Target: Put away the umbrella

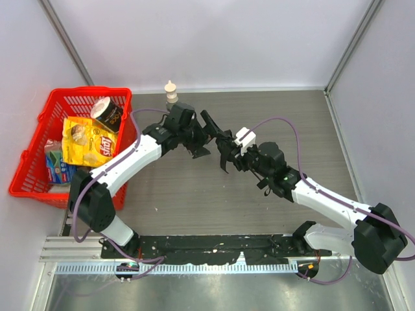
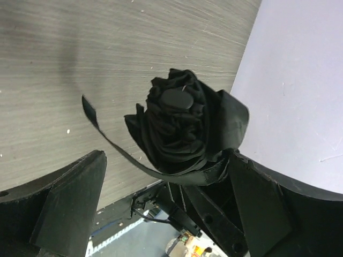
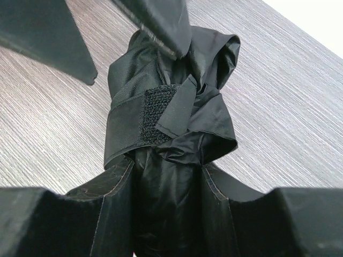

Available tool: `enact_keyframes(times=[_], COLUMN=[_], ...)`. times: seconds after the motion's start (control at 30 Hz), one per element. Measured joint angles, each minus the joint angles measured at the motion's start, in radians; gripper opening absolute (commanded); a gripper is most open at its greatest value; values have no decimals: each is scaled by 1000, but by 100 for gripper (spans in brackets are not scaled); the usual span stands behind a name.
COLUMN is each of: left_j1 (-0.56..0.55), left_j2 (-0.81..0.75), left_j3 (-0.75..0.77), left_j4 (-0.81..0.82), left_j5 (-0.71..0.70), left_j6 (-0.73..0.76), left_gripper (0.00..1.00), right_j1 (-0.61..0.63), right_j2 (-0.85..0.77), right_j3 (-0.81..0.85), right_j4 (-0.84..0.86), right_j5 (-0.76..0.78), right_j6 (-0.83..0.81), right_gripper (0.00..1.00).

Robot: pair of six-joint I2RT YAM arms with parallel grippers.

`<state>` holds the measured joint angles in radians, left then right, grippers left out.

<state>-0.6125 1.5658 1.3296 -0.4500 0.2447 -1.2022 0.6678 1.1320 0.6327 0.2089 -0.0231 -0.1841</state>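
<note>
My right pincer (image 3: 171, 227) clasps the folded umbrella (image 3: 171, 134) above the middle of the desk (image 1: 194, 201). Its long axis runs sideways, capped end pointing into my left pincer (image 2: 166, 203), whose jaws are spread wide. Bare desk lies below; a red basket (image 1: 39, 162) sits well apart at the left edge.

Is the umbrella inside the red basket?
No, the umbrella is out over the table, held in the right gripper, away from the red basket.

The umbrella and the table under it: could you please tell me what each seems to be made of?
Umbrella: likely thin woven synthetic fabric, black, faint sheen; it creases sharply and has stitched hems. Strap patch: probably hook-and-loop, fuzzy knit texture. Table: grey wood-grain surface, matte; laminate or wood, unclear.
</note>
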Motion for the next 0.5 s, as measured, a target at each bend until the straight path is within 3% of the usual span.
enact_keyframes(times=[0.5], left_j1=[-68], left_j2=[43], left_j3=[77], left_j4=[-48], left_j5=[-68], left_j6=[-118], left_gripper=[100], right_j1=[0], right_j2=[0], right_j3=[17], right_j4=[-22], right_j5=[2], right_j6=[-24], right_gripper=[1])
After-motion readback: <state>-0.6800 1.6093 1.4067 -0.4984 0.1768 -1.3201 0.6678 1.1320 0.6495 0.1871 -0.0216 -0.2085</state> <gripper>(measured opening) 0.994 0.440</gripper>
